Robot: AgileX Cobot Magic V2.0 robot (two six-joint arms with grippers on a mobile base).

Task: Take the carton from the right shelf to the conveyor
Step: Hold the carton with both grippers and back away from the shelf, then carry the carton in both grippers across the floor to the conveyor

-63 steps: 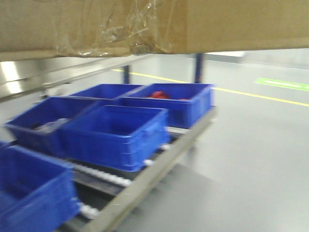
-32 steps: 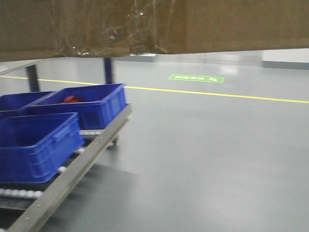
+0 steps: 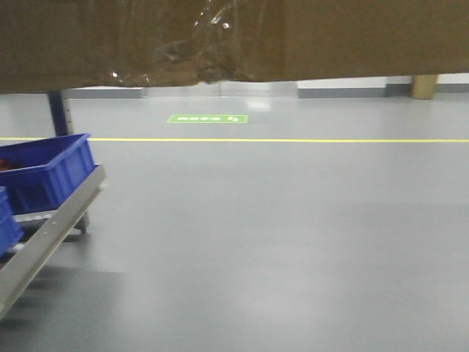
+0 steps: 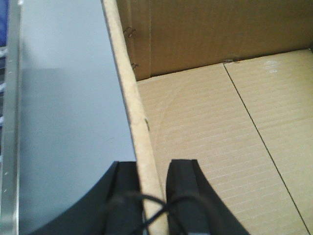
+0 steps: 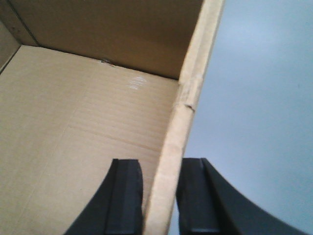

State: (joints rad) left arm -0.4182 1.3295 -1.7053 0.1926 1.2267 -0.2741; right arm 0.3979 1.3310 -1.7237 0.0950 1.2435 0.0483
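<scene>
Two carton (image 3: 308, 37) walls pinched, left gripper (image 4: 152, 169) closed astride one, right gripper (image 5: 159, 166) closed astride the other, carton between them, blue bin (image 3: 51, 169) further left than earlier, cropped at edge, carton top out of frame.

The right gripper (image 5: 160, 208) pinches the side wall of the carton (image 5: 83, 127). One black finger (image 5: 124, 198) is inside the box and the other is outside. Grey floor (image 5: 264, 107) shows past the wall.
</scene>
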